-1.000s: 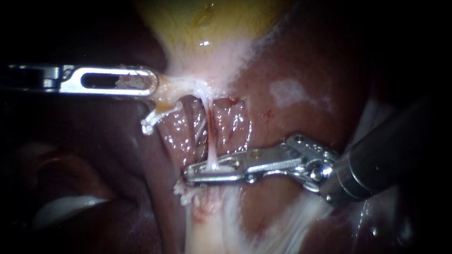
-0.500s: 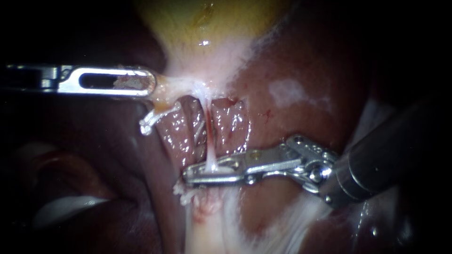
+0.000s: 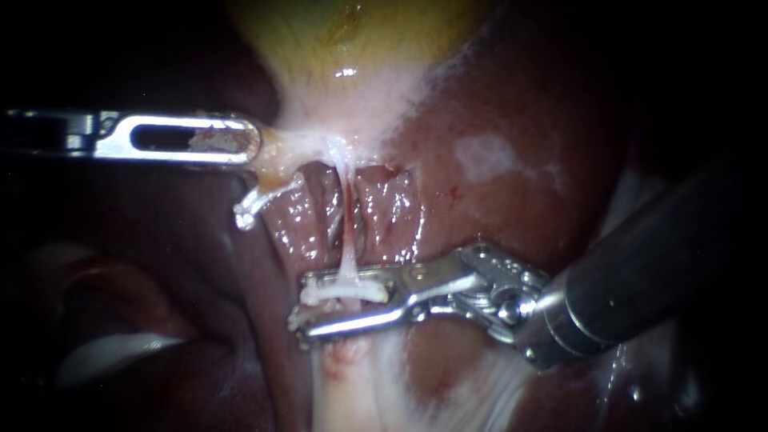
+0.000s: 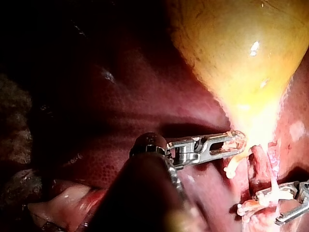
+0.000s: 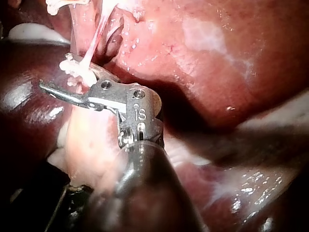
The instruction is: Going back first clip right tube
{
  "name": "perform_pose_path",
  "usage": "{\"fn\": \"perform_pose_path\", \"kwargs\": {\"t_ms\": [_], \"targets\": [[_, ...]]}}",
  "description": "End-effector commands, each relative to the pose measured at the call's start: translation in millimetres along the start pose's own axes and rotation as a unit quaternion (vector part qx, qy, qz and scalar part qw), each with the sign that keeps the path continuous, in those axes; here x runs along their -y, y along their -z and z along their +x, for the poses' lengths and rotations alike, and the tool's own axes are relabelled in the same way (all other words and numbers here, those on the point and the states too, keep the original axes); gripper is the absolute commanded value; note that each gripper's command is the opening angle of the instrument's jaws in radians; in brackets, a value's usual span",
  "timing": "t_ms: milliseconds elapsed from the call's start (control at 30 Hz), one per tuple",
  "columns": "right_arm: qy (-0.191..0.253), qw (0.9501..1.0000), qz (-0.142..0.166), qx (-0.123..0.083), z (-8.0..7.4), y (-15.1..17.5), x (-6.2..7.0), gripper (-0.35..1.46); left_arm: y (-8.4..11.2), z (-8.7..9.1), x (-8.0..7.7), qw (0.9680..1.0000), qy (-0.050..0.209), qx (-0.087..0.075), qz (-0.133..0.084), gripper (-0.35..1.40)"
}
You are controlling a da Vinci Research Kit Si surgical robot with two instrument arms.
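A thin pale tube (image 3: 350,240) runs down from the neck of the yellow gallbladder (image 3: 344,48) between folds of red tissue. Across its lower end lies a white clip (image 3: 340,291). My right instrument (image 3: 306,308) comes in from the right; its jaws stand open around the clip and tube, one above and one below. My left instrument (image 3: 256,142) reaches in from the left, jaws shut on yellowish tissue at the gallbladder's neck. The right wrist view has the clip (image 5: 77,71) by the open jaws (image 5: 63,79). The left wrist view shows the left jaws (image 4: 236,142) on the neck.
Dark red liver (image 3: 496,120) lies behind and to the right, with a pale patch on it. A second pale strand (image 3: 256,204) hangs loose below the left jaws. White fatty tissue (image 3: 360,384) spreads below the clip. The right shaft (image 3: 640,272) covers the lower right.
The right instrument's jaws, earlier closed across the tube, have opened and shifted slightly left, leaving the white clip on the tube. The left instrument holds as before.
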Motion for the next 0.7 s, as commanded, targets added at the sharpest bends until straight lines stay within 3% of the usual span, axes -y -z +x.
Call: {"fn": "perform_pose_path", "kwargs": {"t_ms": [33,467,700], "targets": [[0.007,1.0,-0.004,-0.001,0.0,0.2,-0.2,0.5,0.0,0.0,0.0,1.0,0.0,0.0,0.0,-0.35],[0.056,0.9976,-0.041,-0.003,-1.0,3.1,-2.9,0.5,0.5,0.4,0.3,1.0,-0.001,-0.001,0.001,-0.35],[0.105,0.9936,-0.041,0.008,-1.2,5.0,-1.9,0.5,0.8,0.6,0.2,1.0,0.002,-0.001,0.001,-0.35]]}}
